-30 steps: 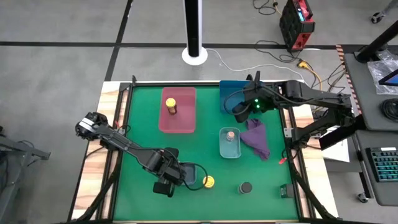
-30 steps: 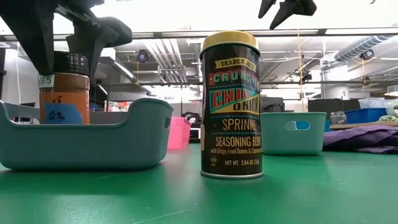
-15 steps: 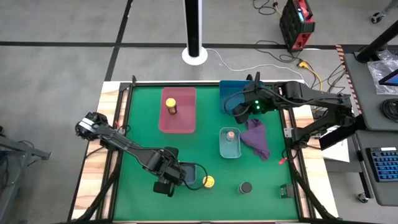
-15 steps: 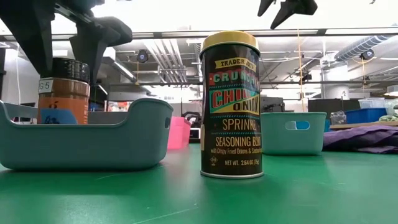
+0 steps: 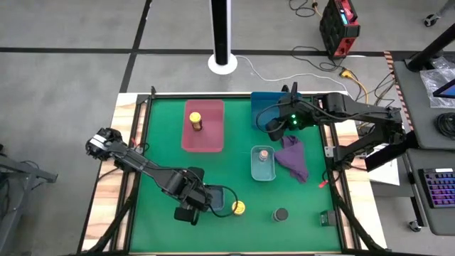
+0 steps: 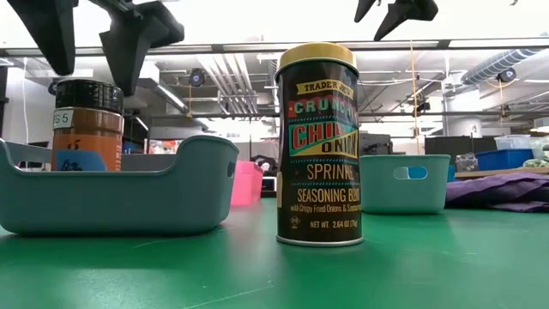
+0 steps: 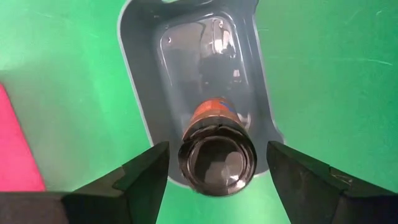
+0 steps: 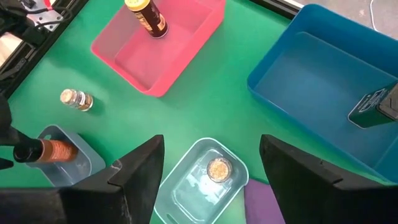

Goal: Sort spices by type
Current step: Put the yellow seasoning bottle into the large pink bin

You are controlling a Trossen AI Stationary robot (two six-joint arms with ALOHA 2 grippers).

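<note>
A round dark-lidded jar [image 7: 216, 163] with orange contents stands upright on its base in the grey tray [image 6: 129, 197] near the table's front left. My left gripper [image 7: 217, 149] hangs open just above it, pointing down, one finger on each side of the lid [image 6: 84, 93] without touching it. My right gripper [image 8: 211, 143] is open and holds nothing, high over the blue tray [image 8: 323, 93], where a slim dark jar [image 8: 378, 106] lies. Yellow-lidded jars are in the pink tray [image 5: 195, 121] and on the mat [image 5: 239, 208]. A pinkish jar [image 5: 264, 153] sits in the pale tray.
A second dark-lidded jar [image 5: 281, 214] stands on the mat near the front edge. A tiny tan jar [image 8: 76, 99] sits on the mat between the pink tray and the grey tray. The purple cloth [image 5: 293, 158] lies right of the pale tray [image 5: 254, 171].
My left gripper has opened and let go of the dark-lidded jar, which sank a little and now stands in the grey tray. The gripper then rose straight up, so its fingertips are level with the lid's top.
</note>
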